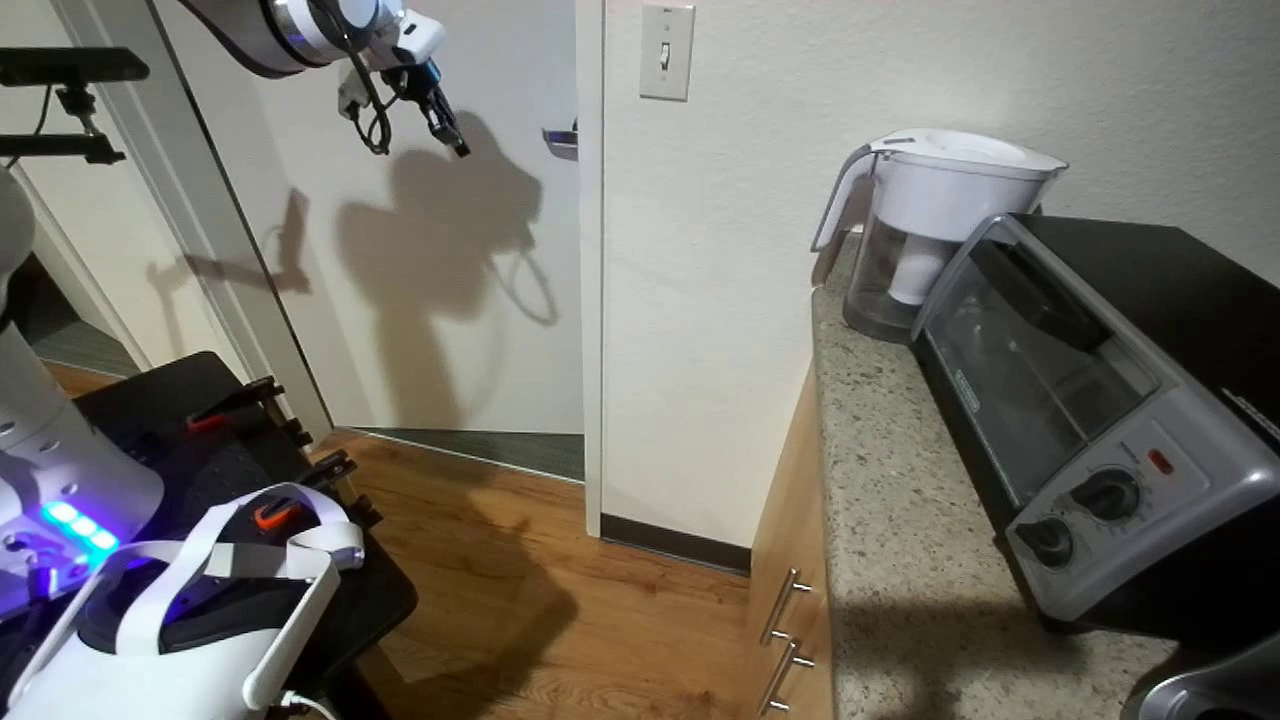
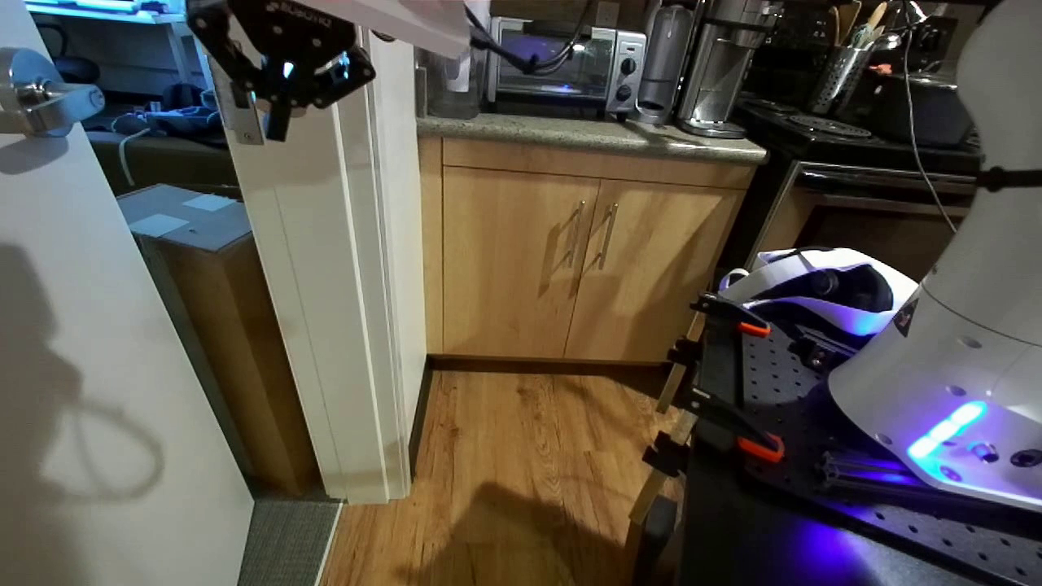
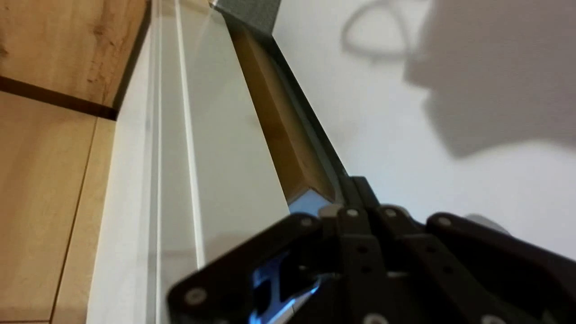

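My gripper (image 1: 459, 150) hangs high before a white door (image 1: 500, 350), its fingers together with nothing between them. In the wrist view the fingertips (image 3: 365, 191) point toward the gap between the door (image 3: 351, 99) and the pale door frame (image 3: 238, 148). The door stands ajar, and its lever handle (image 2: 49, 94) appears at the upper left in an exterior view, apart from the gripper (image 2: 278, 126). Through the gap shows a tall brown box (image 2: 236, 350) with a grey top. Whether the fingers touch the door or frame I cannot tell; they look clear of both.
A counter (image 1: 870, 480) holds a water pitcher (image 1: 940, 220) and a toaster oven (image 1: 1090, 400). Below are wooden cabinet doors (image 2: 513, 268). A white headset (image 1: 200, 620) and orange-tipped clamps (image 2: 761, 448) sit on the robot's black table (image 2: 724, 521). A light switch (image 1: 666, 52) is on the wall.
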Robot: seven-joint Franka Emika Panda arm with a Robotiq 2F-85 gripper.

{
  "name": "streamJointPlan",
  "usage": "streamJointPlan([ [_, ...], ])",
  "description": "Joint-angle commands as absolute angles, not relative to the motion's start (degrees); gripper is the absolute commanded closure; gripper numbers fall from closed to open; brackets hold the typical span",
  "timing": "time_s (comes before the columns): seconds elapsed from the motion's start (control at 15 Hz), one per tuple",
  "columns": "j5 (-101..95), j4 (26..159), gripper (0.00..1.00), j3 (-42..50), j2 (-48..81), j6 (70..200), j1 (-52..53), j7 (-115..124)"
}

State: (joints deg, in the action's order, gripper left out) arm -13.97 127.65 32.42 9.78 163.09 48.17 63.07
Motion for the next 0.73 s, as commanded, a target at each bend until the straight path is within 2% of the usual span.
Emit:
streamJointPlan([
  [0.0,-14.6,133.1,1.0,22.8,2.2,155.5,38.9,57.2],
  [0.27,-15.8,136.5,1.0,10.6,-0.2,150.9,26.5,56.2],
  [0.33,-16.2,137.7,0.74,7.8,-0.8,151.0,23.5,56.2],
  [0.4,-15.6,134.5,0.73,5.3,2.2,152.0,21.3,57.6],
  [0.47,-15.6,135.0,0.93,3.4,2.0,152.0,19.4,57.5],
  [0.6,-15.5,134.8,0.77,1.6,2.1,152.0,17.5,57.5],
  [0.67,-15.5,134.8,0.73,1.4,2.1,152.0,17.3,57.5],
])
